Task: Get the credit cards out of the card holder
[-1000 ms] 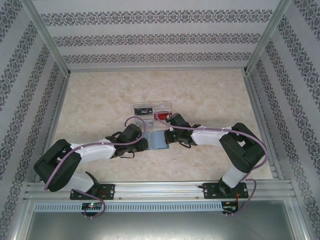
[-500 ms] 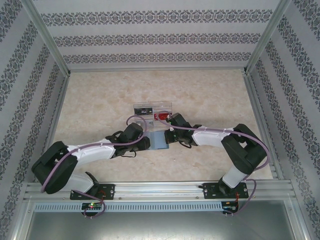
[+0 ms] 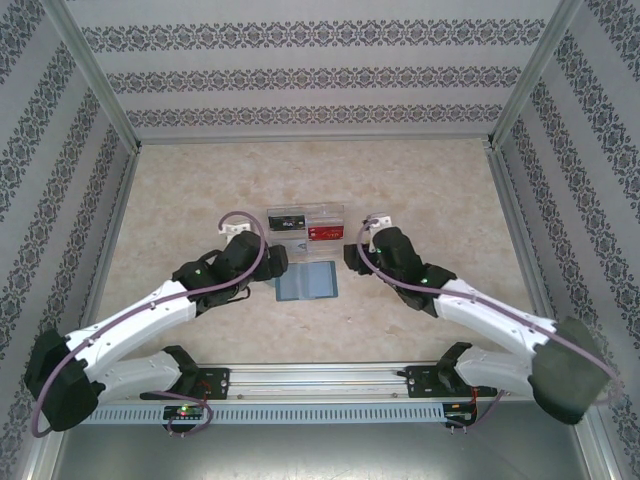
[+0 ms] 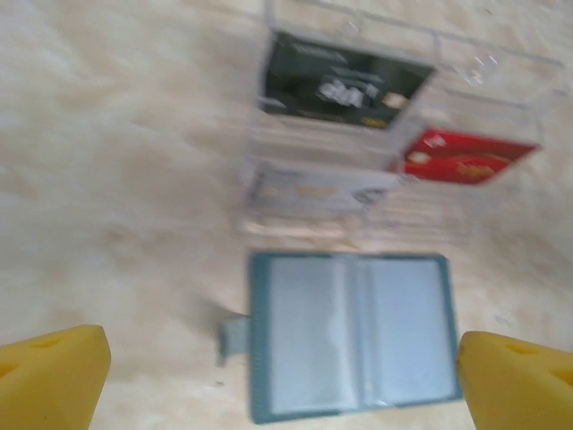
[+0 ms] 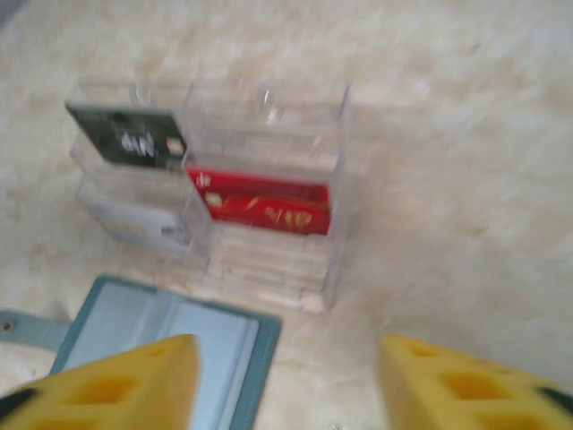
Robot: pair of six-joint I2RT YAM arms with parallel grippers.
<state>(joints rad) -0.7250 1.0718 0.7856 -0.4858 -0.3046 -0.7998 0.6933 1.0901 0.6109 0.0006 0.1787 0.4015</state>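
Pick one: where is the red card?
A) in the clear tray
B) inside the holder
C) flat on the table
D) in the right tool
A: the red card stands in a compartment of the tray, while the holder lies open on the table in front of it.

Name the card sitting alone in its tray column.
The red card, in the right column; the black card and pale grey card share the left one.
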